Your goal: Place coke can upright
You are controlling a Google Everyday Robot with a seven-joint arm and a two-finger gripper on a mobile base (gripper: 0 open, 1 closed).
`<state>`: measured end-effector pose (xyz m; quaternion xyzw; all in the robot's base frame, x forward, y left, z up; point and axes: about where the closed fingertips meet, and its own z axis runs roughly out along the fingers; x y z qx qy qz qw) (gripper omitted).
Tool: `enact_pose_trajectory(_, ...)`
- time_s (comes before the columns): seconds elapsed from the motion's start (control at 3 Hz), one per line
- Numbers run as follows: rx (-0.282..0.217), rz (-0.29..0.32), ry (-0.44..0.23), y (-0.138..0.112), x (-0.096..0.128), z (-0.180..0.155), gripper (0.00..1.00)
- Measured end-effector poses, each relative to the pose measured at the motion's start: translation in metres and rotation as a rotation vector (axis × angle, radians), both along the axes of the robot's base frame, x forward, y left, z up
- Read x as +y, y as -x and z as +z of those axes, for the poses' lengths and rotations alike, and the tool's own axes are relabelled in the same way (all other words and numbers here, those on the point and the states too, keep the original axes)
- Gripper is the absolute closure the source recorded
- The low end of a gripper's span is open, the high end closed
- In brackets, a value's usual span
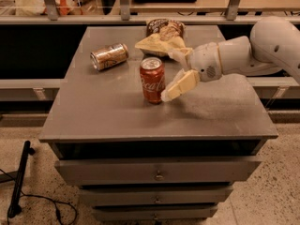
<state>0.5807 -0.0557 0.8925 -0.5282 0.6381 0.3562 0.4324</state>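
Observation:
The red coke can (152, 80) stands upright near the middle of the grey cabinet top (112, 116), with its silver top facing up. My gripper (169, 76) is just to the right of the can, at can height. Its fingers are spread apart. The near cream finger (182, 84) points at the can's lower right side and lies close to it. The far finger (176, 55) is behind and to the right of the can. Nothing is held between them. My white arm (253, 50) reaches in from the right.
A brown-and-tan can (109, 56) lies on its side at the back left of the top. A brown-and-yellow snack bag (159, 44) lies at the back, behind the gripper. Drawers (159, 172) sit below the front edge.

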Motion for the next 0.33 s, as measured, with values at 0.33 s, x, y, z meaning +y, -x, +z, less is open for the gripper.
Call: enact_pose_trajectory(0.33, 0.000, 0.000, 0.000, 0.0000, 0.0001, 0.0000, 0.00)
